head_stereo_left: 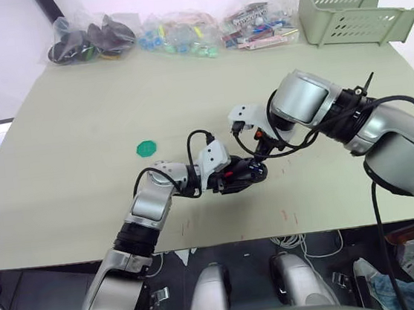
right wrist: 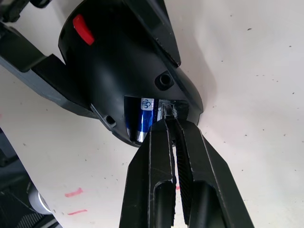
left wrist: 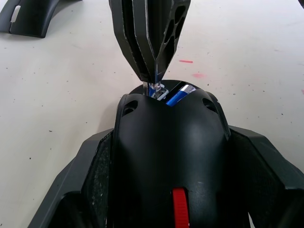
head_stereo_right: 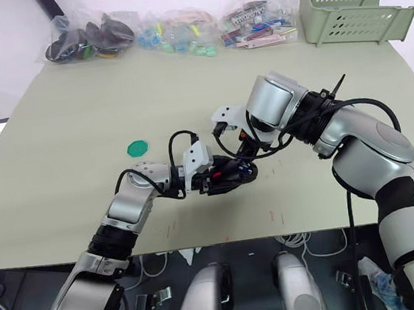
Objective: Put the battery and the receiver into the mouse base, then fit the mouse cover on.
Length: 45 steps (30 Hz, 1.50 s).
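Right wrist view | battery (right wrist: 145, 118) seated in mouse base (right wrist: 118, 61) | right gripper (right wrist: 172, 124) clamped on receiver (right wrist: 168, 110), inserting | left gripper (head_stereo_left: 232, 176) clamps base | mouse cover (left wrist: 31, 16) upper left in left wrist view, unfitted

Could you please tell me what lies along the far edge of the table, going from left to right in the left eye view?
Bag of dark parts → bag of blue and green pieces → bag of mixed small parts → pale green basket.
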Motion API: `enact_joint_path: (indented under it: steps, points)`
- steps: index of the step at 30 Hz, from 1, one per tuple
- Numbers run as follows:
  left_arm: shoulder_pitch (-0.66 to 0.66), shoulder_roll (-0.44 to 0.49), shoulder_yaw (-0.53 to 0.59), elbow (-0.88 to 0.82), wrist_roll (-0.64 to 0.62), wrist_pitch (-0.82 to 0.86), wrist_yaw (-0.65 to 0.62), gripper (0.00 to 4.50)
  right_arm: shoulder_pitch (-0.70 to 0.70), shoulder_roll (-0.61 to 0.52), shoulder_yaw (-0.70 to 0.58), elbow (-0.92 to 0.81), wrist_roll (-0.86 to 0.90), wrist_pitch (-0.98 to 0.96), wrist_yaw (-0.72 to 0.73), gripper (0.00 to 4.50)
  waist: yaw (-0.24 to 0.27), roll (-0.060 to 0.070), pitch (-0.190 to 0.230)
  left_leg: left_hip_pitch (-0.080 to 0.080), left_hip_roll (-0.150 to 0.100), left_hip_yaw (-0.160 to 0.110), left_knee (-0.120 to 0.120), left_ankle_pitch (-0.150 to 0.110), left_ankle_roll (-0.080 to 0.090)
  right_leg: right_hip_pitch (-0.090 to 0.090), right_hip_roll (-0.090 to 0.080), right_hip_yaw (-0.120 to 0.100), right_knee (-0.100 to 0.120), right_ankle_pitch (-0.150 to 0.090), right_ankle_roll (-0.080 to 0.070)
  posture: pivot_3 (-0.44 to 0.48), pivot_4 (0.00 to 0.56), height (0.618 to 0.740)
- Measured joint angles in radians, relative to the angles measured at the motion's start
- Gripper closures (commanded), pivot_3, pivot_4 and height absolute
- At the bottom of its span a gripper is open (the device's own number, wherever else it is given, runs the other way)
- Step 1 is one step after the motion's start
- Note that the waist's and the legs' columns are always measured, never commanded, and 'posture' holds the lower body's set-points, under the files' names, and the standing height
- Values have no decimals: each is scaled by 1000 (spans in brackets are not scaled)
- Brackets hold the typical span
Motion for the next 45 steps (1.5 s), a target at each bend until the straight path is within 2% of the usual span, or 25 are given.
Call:
enact_joint_path:
  steps: [13, 28, 45]
  points:
    - [0, -8, 0, 1, 10, 0, 8, 1495, -1, 12, 15, 13, -66, -30, 57, 4500, 2, 0, 0, 1, 0, 0, 0, 0, 0, 1, 0, 0, 0, 0, 0, 0, 150, 740]
    - [2, -15, 1, 5, 10, -1, 17, 1495, -9, 73, -7, 84, -96, 6, 59, 4500, 0, 0, -1, 3, 0, 0, 0, 0, 0, 2, 0, 0, 2, 0, 0, 0, 150, 740]
    - [4, -16, 2, 6, 13, -5, 20, 1495, 0, 89, -11, 73, -133, 0, 51, 4500, -1, -1, -2, 4, 0, -1, 1, 0, 0, 3, 0, 0, 2, 0, 0, 0, 150, 740]
